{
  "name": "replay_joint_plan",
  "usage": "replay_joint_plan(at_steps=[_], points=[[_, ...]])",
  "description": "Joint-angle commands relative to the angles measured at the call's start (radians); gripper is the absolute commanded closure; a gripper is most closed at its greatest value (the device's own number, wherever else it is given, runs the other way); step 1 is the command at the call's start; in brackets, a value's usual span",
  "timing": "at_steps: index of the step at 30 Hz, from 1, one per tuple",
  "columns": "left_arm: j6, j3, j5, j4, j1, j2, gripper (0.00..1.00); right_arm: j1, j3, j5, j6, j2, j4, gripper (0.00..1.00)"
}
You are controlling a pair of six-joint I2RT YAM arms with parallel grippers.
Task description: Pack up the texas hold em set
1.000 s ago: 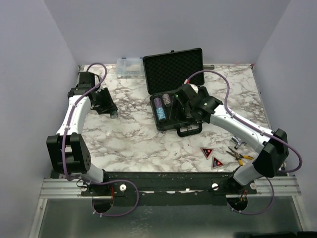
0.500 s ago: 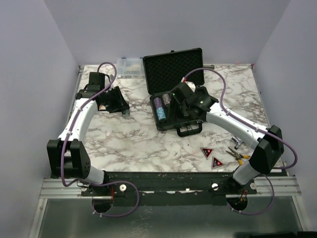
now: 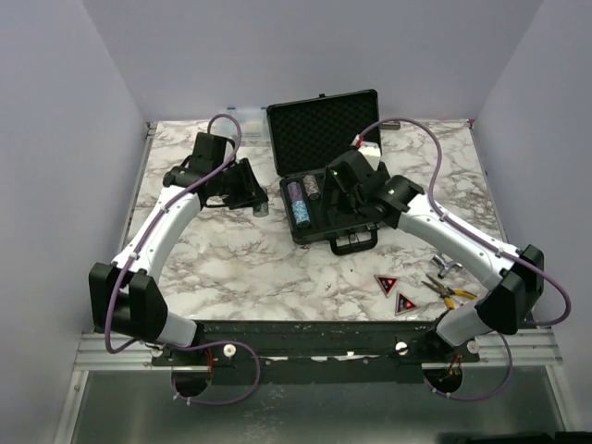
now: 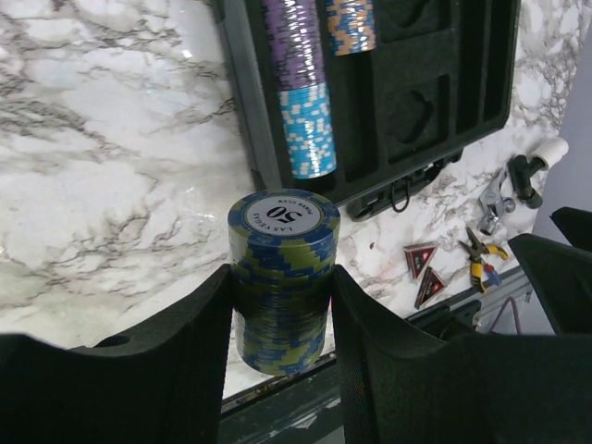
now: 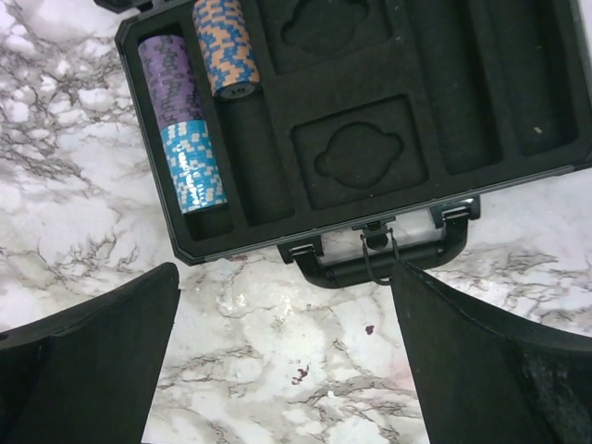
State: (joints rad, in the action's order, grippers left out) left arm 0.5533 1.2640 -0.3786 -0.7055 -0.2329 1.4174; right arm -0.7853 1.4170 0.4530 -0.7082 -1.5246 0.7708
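The black briefcase (image 3: 326,211) lies open, its foam lid (image 3: 324,129) standing up behind. In its slotted tray (image 5: 361,102) lie a purple stack (image 5: 166,79), a light blue stack (image 5: 192,168) and an orange-blue stack (image 5: 225,51). My left gripper (image 4: 282,277) is shut on an upright blue-and-olive chip stack (image 4: 282,240) above the marble, left of the case; it shows in the top view (image 3: 257,202) too. My right gripper (image 5: 285,273) is open and empty above the case handle (image 5: 384,264). Two red-black triangles (image 3: 386,284) lie at the front right.
Pliers (image 3: 449,292) and a small metal tool (image 3: 446,267) lie right of the triangles. A clear plastic organiser box (image 3: 242,125) stands at the back, left of the case lid. Purple walls close the table on three sides.
My left arm has swung right toward the case with the chip stack in its jaws. My right gripper has shifted a little over the case's front part.
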Motion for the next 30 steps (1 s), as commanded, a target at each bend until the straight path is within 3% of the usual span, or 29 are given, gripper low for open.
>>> replay_joint_plan(at_steps=[1,11,20,30], points=[[0.085,0.092,0.032,0.049,-0.076,0.042,1.0,0.003,0.014,0.106,0.034,0.072,0.024,0.0],[0.232,0.247,0.065,0.049,-0.223,0.223,1.0,0.003,-0.053,0.238,0.099,0.19,0.022,0.0],[0.322,0.325,0.048,0.037,-0.255,0.344,1.0,0.004,-0.139,0.278,0.107,0.277,-0.023,0.0],[0.334,0.448,0.061,0.016,-0.289,0.506,1.0,0.003,-0.134,0.237,0.093,0.268,0.005,0.0]])
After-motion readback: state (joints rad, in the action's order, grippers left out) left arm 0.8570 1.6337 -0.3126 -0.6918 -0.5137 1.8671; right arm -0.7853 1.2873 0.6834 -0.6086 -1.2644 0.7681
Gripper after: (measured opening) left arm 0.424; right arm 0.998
